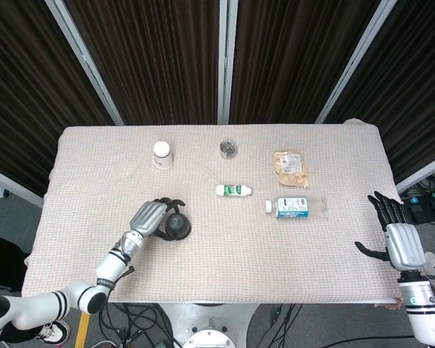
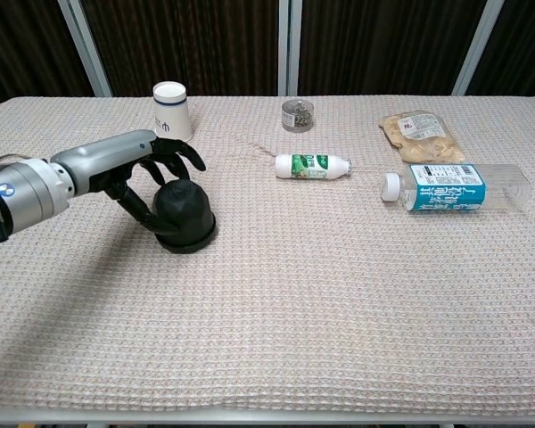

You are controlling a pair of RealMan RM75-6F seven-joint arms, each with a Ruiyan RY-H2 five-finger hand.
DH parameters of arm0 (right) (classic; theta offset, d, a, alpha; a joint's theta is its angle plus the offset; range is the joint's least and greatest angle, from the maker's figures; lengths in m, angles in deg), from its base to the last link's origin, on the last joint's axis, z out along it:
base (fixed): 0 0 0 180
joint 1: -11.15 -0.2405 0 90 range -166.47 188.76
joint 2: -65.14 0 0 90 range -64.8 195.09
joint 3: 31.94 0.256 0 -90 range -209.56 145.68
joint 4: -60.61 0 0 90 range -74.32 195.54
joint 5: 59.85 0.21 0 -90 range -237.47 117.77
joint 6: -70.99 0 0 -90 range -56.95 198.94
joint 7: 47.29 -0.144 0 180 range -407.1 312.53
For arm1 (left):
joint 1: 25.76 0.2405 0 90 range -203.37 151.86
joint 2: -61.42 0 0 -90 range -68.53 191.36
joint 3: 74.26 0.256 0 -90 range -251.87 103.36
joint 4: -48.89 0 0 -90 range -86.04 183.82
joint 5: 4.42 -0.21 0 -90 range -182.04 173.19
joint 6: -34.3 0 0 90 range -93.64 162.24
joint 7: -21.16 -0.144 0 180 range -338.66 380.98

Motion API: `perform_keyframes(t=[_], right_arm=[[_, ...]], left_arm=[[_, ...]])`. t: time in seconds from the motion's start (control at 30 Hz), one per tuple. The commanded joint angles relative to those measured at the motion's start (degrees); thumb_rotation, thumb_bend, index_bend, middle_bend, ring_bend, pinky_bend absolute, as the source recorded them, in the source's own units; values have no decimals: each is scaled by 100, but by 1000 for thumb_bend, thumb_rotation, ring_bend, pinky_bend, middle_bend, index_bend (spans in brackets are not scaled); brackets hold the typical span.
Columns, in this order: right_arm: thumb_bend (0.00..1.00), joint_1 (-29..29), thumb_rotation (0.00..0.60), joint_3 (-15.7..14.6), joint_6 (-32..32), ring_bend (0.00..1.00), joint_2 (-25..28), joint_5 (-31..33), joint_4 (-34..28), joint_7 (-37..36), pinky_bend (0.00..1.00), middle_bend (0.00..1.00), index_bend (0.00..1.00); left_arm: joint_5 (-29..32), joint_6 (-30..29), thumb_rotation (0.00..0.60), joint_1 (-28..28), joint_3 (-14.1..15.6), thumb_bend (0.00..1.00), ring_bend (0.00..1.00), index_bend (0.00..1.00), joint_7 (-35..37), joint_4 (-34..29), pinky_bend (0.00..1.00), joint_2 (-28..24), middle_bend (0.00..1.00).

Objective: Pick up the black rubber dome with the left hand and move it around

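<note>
- The black rubber dome (image 2: 185,215) sits on the table (image 2: 276,303) in the left half of the chest view, a little above the middle, its flat rim on the cloth.
- In the head view the same dome (image 1: 177,225) lies left of centre, in the lower half of the table (image 1: 225,261).
- The left hand (image 2: 138,169) reaches in from the left edge of the chest view and arches over the dome; the thumb curls down the dome's left side and the dark fingers (image 2: 183,153) bend over its top.
- The fingers look to touch the dome, but whether they grip it firmly cannot be told; the dome's rim looks to rest on the cloth.
- The right hand (image 1: 397,239) shows only in the head view, at the lower right just off the table's edge, its fingers spread apart and holding nothing.
- A white paper cup (image 2: 171,111) stands upside down at the upper left of the chest view, behind the left hand and apart from it.
- A small clear jar (image 2: 296,115) stands at top centre.
- A small white bottle with a green label (image 2: 312,166) lies on its side just right of centre.
- A clear water bottle with a blue label (image 2: 453,188) lies on its side at the right, white cap pointing left.
- A snack packet (image 2: 419,130) lies flat above that bottle, at the upper right.
</note>
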Motion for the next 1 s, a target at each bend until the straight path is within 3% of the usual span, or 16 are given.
perform_keyframes(t=[0.03, 0.47, 0.63, 0.83, 1.0], right_arm=[[52, -1, 600, 4, 2, 0, -3, 1, 3, -1, 0, 0, 0], [52, -5, 600, 22, 48, 0, 18, -30, -68, 28, 0, 0, 0], [52, -7, 600, 18, 78, 0, 16, -65, -110, 61, 0, 0, 0], [52, 2, 600, 29, 96, 0, 45, -51, -171, 119, 0, 0, 0], [51, -4, 600, 37, 106, 0, 46, -60, -201, 143, 0, 0, 0]], left_arm=[[-15, -51, 600, 7, -23, 123, 245, 254, -21, -65, 303, -46, 384], [165, -413, 600, -6, -416, 126, 252, 255, -569, -736, 305, -806, 390], [741, -247, 600, 36, -472, 127, 252, 253, -780, -329, 304, -800, 386], [843, 42, 600, 78, -317, 122, 243, 222, -501, 382, 298, -564, 344], [547, 220, 600, 71, -204, 37, 117, 133, -111, 477, 207, -659, 166]])
